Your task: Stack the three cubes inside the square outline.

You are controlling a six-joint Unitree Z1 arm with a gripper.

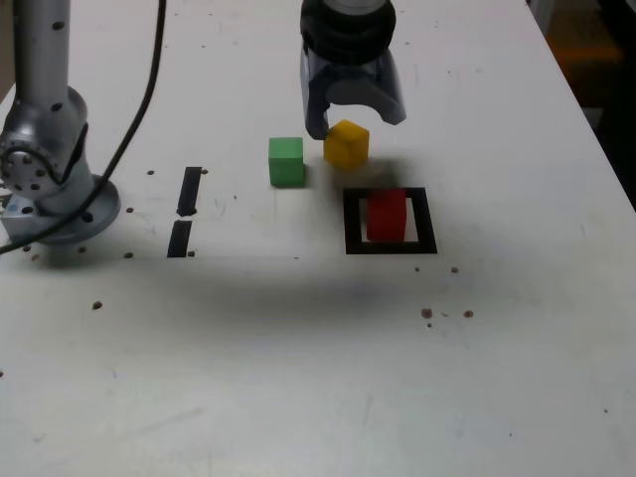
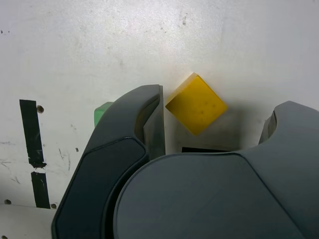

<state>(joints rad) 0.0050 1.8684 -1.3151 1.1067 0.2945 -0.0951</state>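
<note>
Overhead, jaws spread astride yellow cube [image 1: 346,143]

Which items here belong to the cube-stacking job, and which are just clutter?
Job:
- red cube, already inside the square outline
- yellow cube, between the open pincer jaws
- green cube, on the table

Lying about:
- two short black tape strips
- black cable
- dark specks on the table

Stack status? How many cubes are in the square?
Done: the red cube sits inside the square.
In hand: the open claw straddles the yellow cube, which sits on the table, not gripped.
Left: stack yellow, then the green cube, on red.
</note>
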